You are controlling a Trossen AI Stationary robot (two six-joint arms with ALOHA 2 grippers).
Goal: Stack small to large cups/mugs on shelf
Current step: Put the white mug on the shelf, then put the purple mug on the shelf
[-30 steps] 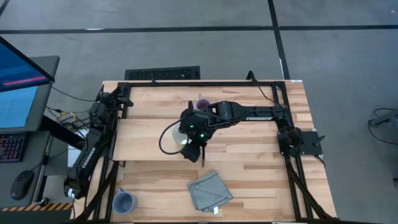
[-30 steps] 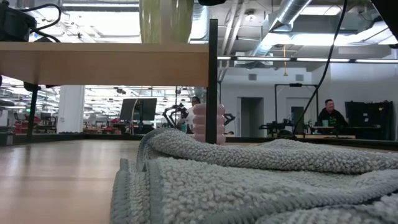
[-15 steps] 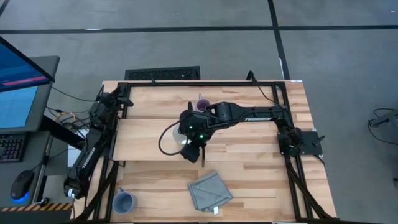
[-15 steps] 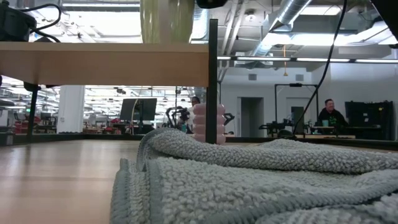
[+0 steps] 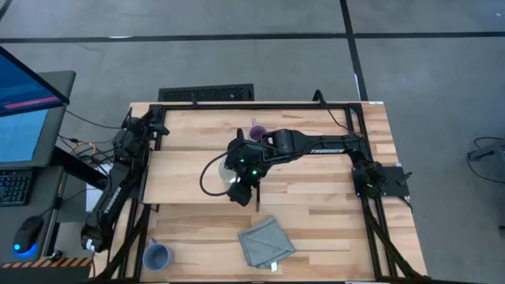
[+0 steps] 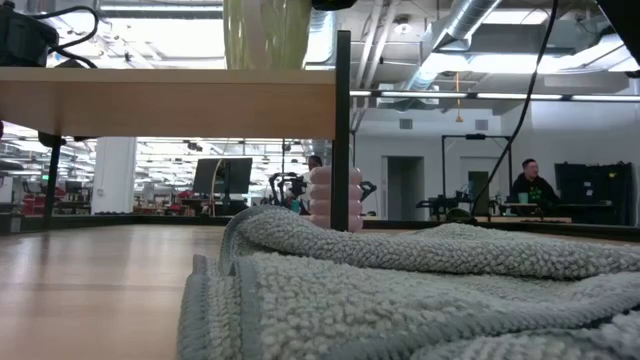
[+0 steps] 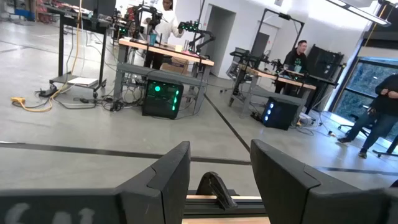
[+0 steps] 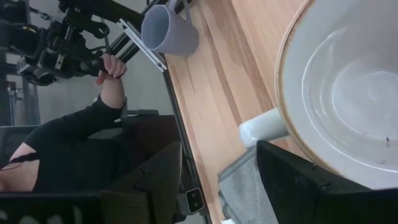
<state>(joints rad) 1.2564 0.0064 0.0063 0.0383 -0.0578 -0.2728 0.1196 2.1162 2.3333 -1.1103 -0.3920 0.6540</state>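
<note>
1. Over the right end of the shelf (image 5: 189, 175), the right gripper (image 5: 238, 175) hangs above the white mug (image 8: 348, 87); its jaws stand wide, and the right wrist view looks past them straight down into the mug's bowl, with the mug's handle pointing toward the shelf's near edge. Nothing is clamped between the fingers (image 8: 155, 180).
2. White mug: on the shelf, near the end with the dark upright panel (image 6: 343, 130). From above it is mostly hidden under the gripper. The low view shows a pale body standing on top of the board.
3. Purple mug (image 5: 257, 131): on the tabletop (image 5: 331, 213) beyond the shelf, just beside the right arm's forearm. The low view shows it as a pink ribbed shape next to the panel.
4. Blue-grey mug (image 5: 156, 255): on the tabletop at the near left corner, well apart from the shelf, upright, mouth up.
5. Grey-blue cloth (image 5: 266, 242): folded flat on the tabletop, on the near side of the shelf.
6. Left gripper (image 7: 217, 180): parked at the table's left edge, fingers apart with nothing between them, facing the room.
7. A person's hand (image 8: 112, 68) and dark sleeve show beyond the table edge in the right wrist view.
</note>
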